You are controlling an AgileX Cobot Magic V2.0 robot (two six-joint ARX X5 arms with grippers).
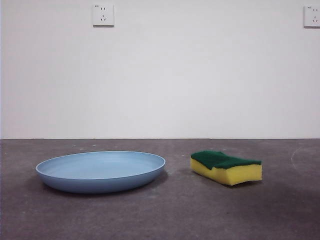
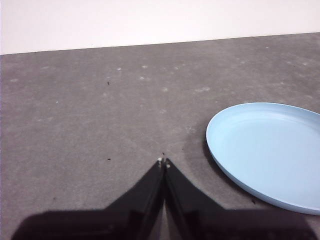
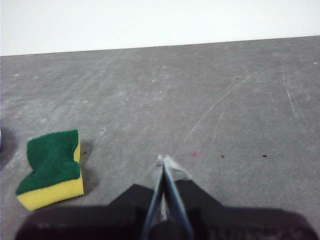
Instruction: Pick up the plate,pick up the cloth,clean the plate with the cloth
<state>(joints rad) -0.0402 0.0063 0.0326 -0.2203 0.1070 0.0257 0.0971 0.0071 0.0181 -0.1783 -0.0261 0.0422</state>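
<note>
Front view shows the plate (image 1: 100, 171) flat on the grey table (image 1: 165, 215), the cloth (image 1: 226, 167) beside it, green side up, unobstructed, while left gripper (image 2: 163, 162) and right gripper (image 3: 164, 161) wait pressed together, clasping nothing.

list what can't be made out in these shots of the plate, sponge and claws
- Plate: the left wrist view's edge cuts off its far side.
- Plate underside: hidden in the front view, since it rests on the table.
- Sponge: its back faces away in the front view.
- Left claw and right claw: both shut; out of the front view.
</note>
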